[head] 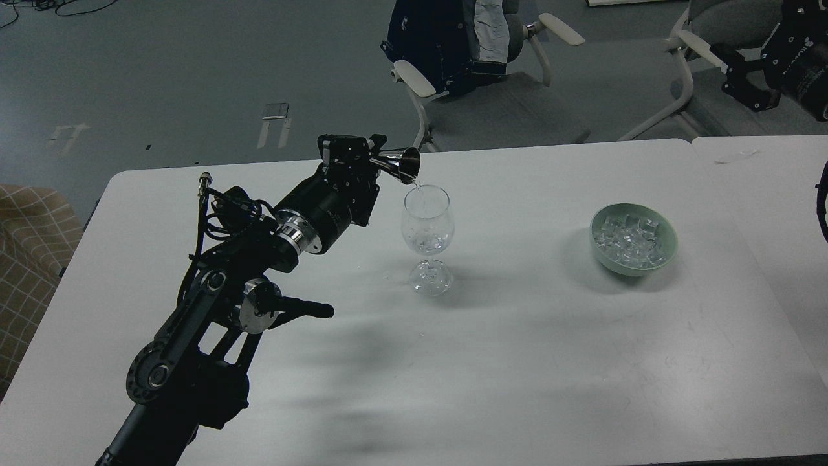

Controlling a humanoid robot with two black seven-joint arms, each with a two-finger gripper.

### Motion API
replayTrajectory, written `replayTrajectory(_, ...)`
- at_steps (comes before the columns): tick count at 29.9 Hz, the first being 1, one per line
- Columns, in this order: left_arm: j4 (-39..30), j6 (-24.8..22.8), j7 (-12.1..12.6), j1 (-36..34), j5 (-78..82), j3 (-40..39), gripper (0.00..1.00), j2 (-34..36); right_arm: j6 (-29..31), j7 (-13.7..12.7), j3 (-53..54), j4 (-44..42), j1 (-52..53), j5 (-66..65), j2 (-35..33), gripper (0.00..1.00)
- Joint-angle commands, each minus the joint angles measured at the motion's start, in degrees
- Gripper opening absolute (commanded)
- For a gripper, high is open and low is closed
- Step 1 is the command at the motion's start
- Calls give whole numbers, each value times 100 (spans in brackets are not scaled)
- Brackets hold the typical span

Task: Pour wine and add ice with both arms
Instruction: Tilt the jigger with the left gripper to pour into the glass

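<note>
A clear wine glass (427,223) stands upright near the middle of the white table (517,362). My left gripper (377,157) is shut on a small metal jigger (404,162). The jigger is tipped with its mouth just above the glass's left rim. A thin stream of wine (418,188) falls from it, and a little wine (427,244) lies in the bottom of the glass. Ice (627,234) fills a pale green bowl (670,249) to the right. My right gripper (745,76) hangs dark at the top right corner, far from the glass; its fingers cannot be told apart.
Two grey chairs stand behind the table, one with a dark jacket (453,39) over it. A second white table (770,175) adjoins on the right. A checked seat (29,246) sits beyond the table's left edge.
</note>
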Motion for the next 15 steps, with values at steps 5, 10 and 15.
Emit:
replayTrajectory(5,-17,4,-1,-12,395,9,0,-9,-1,0,0,0,0,0,0,100)
replayTrajectory(10,-17,21,-1,-12,755,167,0,26,-1,0,0,0,0,0,0,100)
replayTrajectory(15,-53,47,-1,-12,1089,228,0,9,-1,9,9,0,0,0,0,100)
